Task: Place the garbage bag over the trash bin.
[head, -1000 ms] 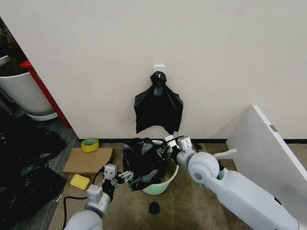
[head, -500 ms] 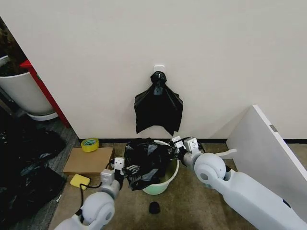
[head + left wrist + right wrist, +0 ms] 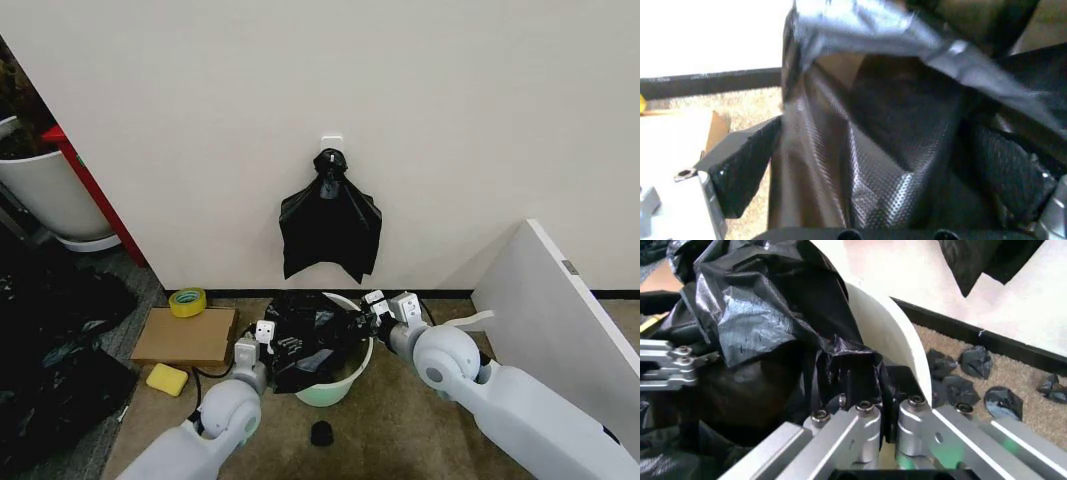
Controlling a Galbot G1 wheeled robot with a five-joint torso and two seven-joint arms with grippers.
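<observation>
Both grippers work at the bin's mouth. From the head camera, the left gripper (image 3: 268,342) sits at the near-left side of the trash bin (image 3: 340,382), its tips buried in the garbage bag (image 3: 315,335); the right gripper (image 3: 372,318) meets the bag at the bin's far-right rim. The bag lies bunched across the opening, spilling over the side toward the left gripper, and the rim beside the right gripper is bare.

Seen from the left wrist, the left gripper (image 3: 887,165) has its two dark, dimpled pads spread wide, with folds of bag film (image 3: 860,150) draped between them. Whether they actually pinch the film I cannot tell.

Seen from the right wrist, the right gripper (image 3: 870,385) has its fingers drawn nearly together on a gathered pleat of the bag (image 3: 753,310), just inside the cream wall of the bin (image 3: 887,335).

The film looks feather-light, limp and slippery, likely to slide out of a shallow pinch and to tear if dragged hard over the rim. The hem at the bag's mouth is the best place to hold it.
</observation>
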